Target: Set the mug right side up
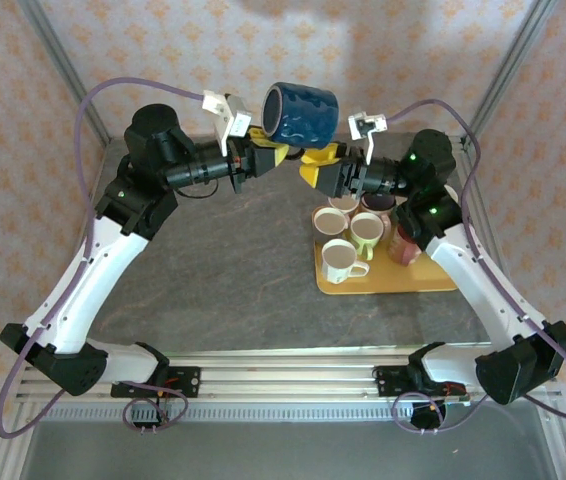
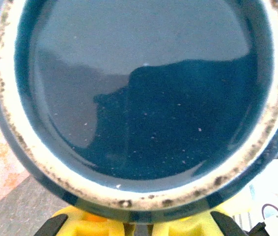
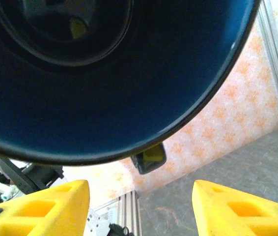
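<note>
Mug (image 2: 144,123): rim cut off by the top and left edges of the right wrist view. Left fingers (image 2: 80,223): largely covered by the mug, cropped below. Right fingers (image 3: 45,209): cropped by the bottom edge.

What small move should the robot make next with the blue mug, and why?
Probably ease the right gripper toward the mug until its open fingers straddle the mug's edge. The mug hangs on its side in the air, pinched by the shut left gripper, while the right gripper's fingers stand apart close to it, holding nothing. A second grip would likely help turn it upright.
</note>
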### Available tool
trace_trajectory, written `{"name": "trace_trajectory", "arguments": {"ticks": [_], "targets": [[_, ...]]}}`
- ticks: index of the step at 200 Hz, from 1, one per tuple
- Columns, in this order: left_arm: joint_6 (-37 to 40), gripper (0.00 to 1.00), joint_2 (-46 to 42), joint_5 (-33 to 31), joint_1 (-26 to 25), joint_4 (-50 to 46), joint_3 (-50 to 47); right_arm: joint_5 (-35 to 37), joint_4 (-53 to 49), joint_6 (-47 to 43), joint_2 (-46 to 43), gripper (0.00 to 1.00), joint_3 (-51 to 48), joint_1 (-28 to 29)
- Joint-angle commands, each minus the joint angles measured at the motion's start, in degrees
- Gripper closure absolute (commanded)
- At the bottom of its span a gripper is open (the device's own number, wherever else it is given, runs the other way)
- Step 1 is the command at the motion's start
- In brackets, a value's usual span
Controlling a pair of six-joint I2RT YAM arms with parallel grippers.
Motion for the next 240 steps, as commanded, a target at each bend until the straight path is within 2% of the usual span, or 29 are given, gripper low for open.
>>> {"name": "trace_trajectory", "arguments": {"ticks": [1,66,146,198,240], "targets": [[-2.73,1.0,-0.6,1.12,-0.81,9.08,1.66,2.42,8.04,3.0,0.16,0.44,0.7,0.57],[-4.06,1.0,-0.33,0.02,-1.82,11.01,1.08,7.15,20.89,9.61,0.79,0.51,-2.38,1.41],[-6.14,1.0,0.15,-0.91,-2.19,14.08,-1.02,9.29,24.37,11.61,1.65,0.63,-1.66,2.27],[-8.15,1.0,0.18,-2.63,-2.39,16.55,-3.42,12.82,29.13,14.56,2.03,0.75,-2.51,2.32],[-8.96,1.0,-0.02,-4.36,-2.54,17.3,-5.06,14.68,29.63,14.67,1.95,0.88,-2.45,2.32]]}}
